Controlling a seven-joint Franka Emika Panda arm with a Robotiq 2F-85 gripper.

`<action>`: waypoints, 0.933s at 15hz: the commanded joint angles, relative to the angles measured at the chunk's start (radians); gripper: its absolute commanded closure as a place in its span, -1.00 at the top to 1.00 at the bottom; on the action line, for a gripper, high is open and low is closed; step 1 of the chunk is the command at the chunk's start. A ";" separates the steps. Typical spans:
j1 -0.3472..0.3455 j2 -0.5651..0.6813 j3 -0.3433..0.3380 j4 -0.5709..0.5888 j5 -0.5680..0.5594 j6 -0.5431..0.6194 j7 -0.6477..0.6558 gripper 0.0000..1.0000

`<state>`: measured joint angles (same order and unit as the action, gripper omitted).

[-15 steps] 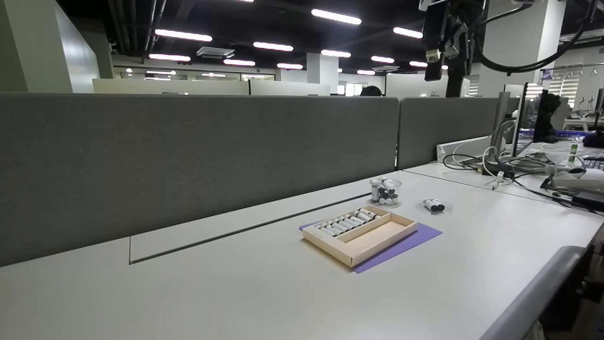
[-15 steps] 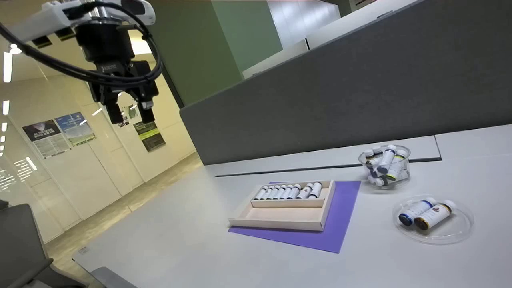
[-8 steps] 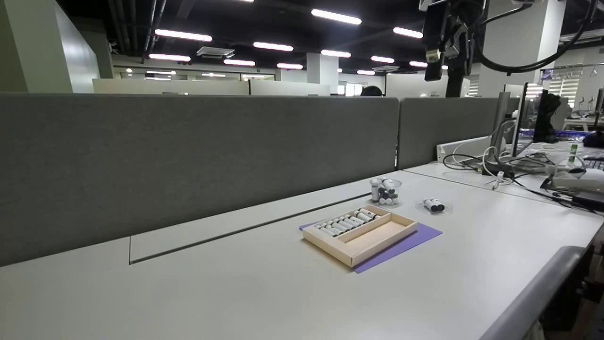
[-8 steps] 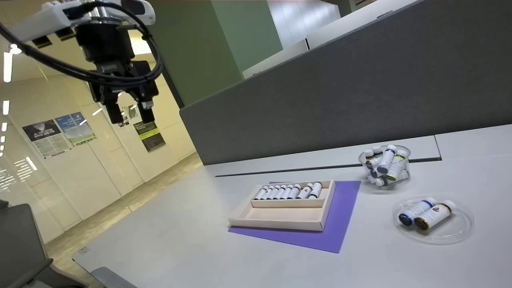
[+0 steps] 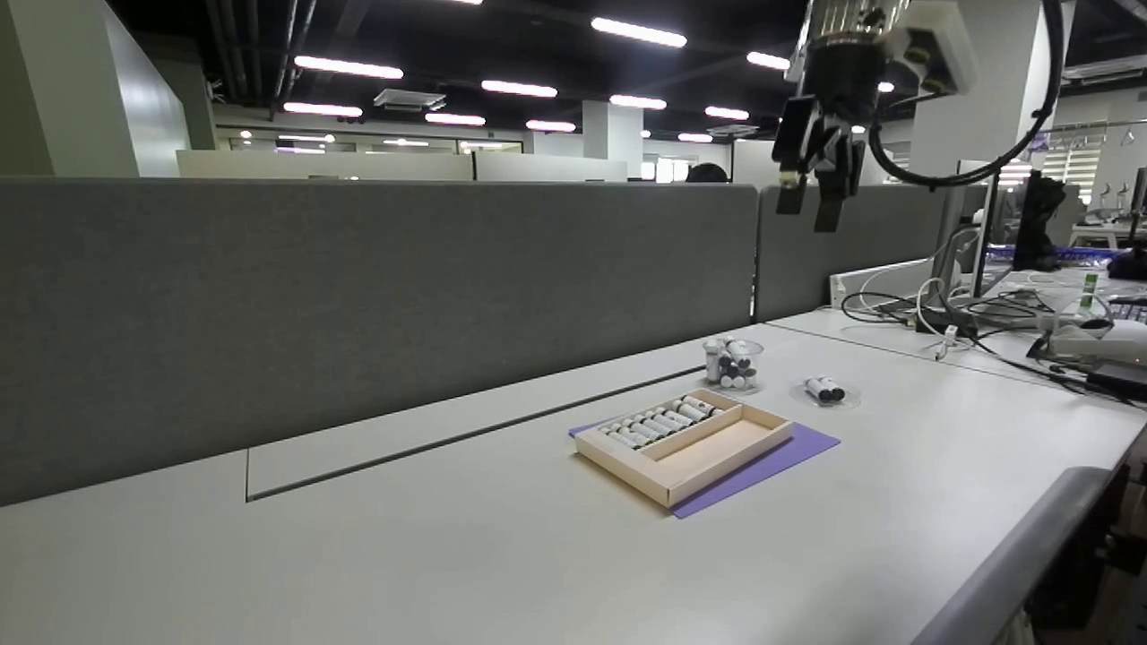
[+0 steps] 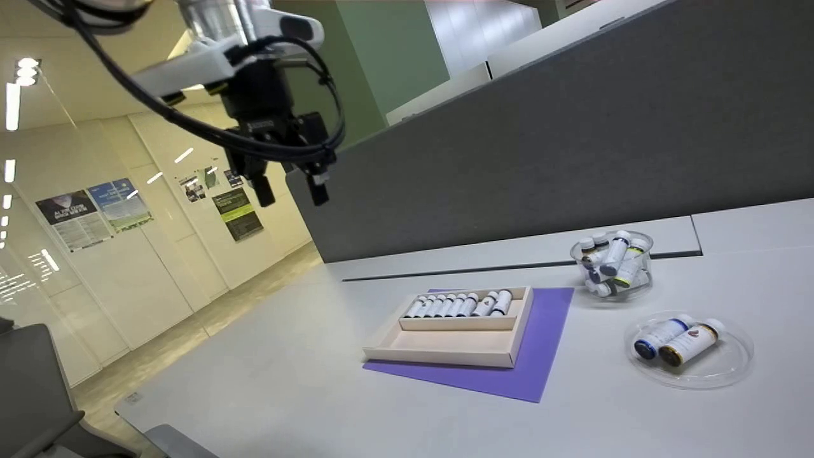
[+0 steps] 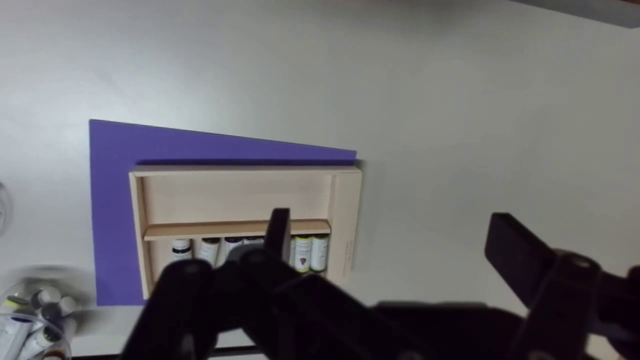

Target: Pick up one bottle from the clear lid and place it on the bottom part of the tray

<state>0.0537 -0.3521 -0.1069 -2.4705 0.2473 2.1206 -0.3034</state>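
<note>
The clear lid (image 6: pixel 725 366) lies on the table in both exterior views (image 5: pixel 849 396). Two white-labelled bottles lie on it side by side, one blue-banded (image 6: pixel 663 336), one orange-banded (image 6: pixel 692 343). Only a sliver of the lid shows at the wrist view's left edge (image 7: pixel 3 207). The tan tray (image 6: pixel 445 341) also shows in an exterior view (image 5: pixel 721 448) and the wrist view (image 7: pixel 235 197). Its upper compartment holds a row of bottles (image 6: pixel 455 305); its wider bottom compartment is bare. My gripper (image 6: pixel 292 194) is open and empty, high above the table (image 5: pixel 809 208); its fingers (image 7: pixel 390 225) are wide apart.
A clear cup (image 6: pixel 613 270) full of bottles stands behind the lid, near the grey divider (image 6: pixel 540 146). A purple sheet (image 6: pixel 550 337) lies under the tray. A monitor and cables (image 5: pixel 950 305) stand farther along the desk.
My arm holds still between the earlier frames, then moves. The gripper is now lower in both exterior views and closer to the tray, still open. The bottles, lid and tray have not moved.
</note>
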 commanded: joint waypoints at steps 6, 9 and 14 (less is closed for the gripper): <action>-0.120 0.585 -0.021 0.400 -0.140 0.029 0.018 1.00; -0.139 0.734 -0.014 0.573 -0.186 -0.004 0.076 1.00; -0.162 0.680 0.014 0.457 -0.166 0.062 0.011 1.00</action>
<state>-0.0821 0.3281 -0.1204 -2.0143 0.0924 2.1834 -0.2998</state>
